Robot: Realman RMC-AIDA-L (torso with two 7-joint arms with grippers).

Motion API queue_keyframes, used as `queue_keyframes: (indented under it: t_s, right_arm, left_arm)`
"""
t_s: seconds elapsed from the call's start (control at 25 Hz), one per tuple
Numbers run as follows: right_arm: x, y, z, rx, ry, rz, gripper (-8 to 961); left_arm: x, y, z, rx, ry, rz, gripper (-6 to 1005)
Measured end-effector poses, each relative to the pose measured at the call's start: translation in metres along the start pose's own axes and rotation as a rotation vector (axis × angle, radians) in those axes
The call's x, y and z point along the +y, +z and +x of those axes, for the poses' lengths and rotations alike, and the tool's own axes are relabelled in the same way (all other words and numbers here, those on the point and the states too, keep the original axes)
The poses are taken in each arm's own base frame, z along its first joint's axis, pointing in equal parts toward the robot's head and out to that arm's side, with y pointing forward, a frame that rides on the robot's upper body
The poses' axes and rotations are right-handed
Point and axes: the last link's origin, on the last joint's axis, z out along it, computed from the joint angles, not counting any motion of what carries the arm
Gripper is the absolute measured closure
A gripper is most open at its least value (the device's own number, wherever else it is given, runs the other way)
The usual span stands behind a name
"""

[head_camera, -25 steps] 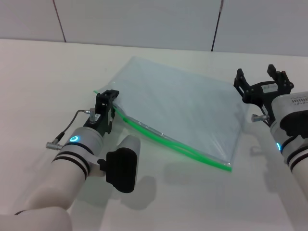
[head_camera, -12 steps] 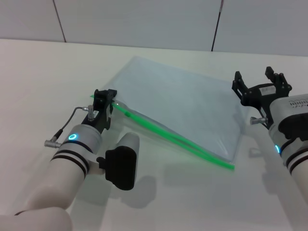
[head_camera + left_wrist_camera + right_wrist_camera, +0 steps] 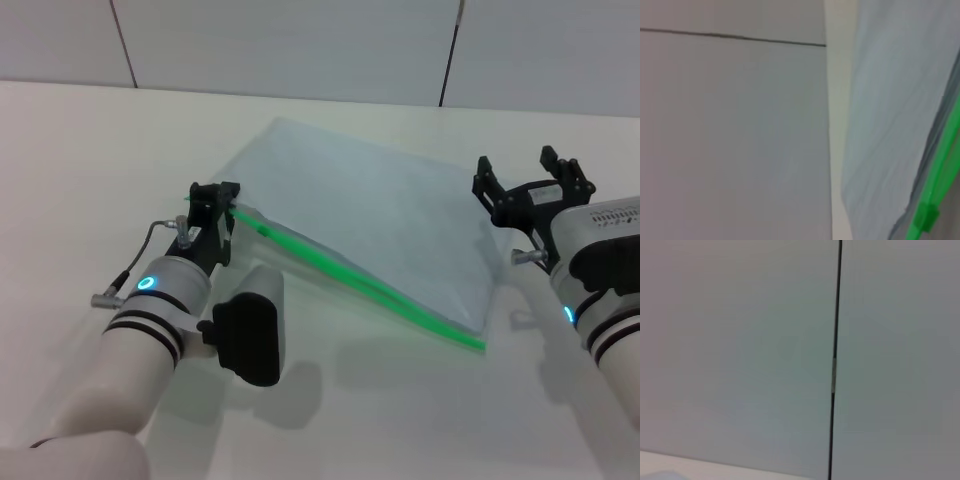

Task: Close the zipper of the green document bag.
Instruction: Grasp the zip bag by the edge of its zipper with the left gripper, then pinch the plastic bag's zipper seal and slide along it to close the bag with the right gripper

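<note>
The green document bag (image 3: 380,215) is a flat, pale blue-green pouch lying slantwise on the white table. The zipper (image 3: 370,285) is the bright green strip along its near long edge. That edge is raised off the table at its left end. My left gripper (image 3: 216,198) is shut on the bag's corner there. The left wrist view shows the bag's plastic (image 3: 890,125) close up, with the zipper (image 3: 942,165) and a small green slider block (image 3: 925,218). My right gripper (image 3: 518,172) hovers open just off the bag's right short edge, holding nothing.
The white table (image 3: 90,150) stretches out to the left and in front of the bag. A panelled grey wall (image 3: 300,40) stands behind, and it fills most of the right wrist view, with a dark seam (image 3: 835,360).
My left gripper has closed on the bag's corner, and the green edge is now lifted. My right gripper has moved left toward the bag's right edge.
</note>
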Motion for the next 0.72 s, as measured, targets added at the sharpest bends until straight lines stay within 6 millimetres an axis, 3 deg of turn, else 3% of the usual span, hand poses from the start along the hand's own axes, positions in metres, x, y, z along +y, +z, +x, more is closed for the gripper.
queue_keyframes:
  t_s: [0.32, 0.72]
  right_arm:
    - [0.019, -0.003, -0.005, -0.014, -0.001, -0.078, 156]
    - [0.061, -0.025, -0.013, -0.083, -0.051, -0.278, 156]
  left_arm:
    - [-0.009, -0.001, -0.001, -0.003, -0.105, 0.062, 947]
    - [-0.019, -0.004, -0.007, -0.026, -0.169, 0.142, 947]
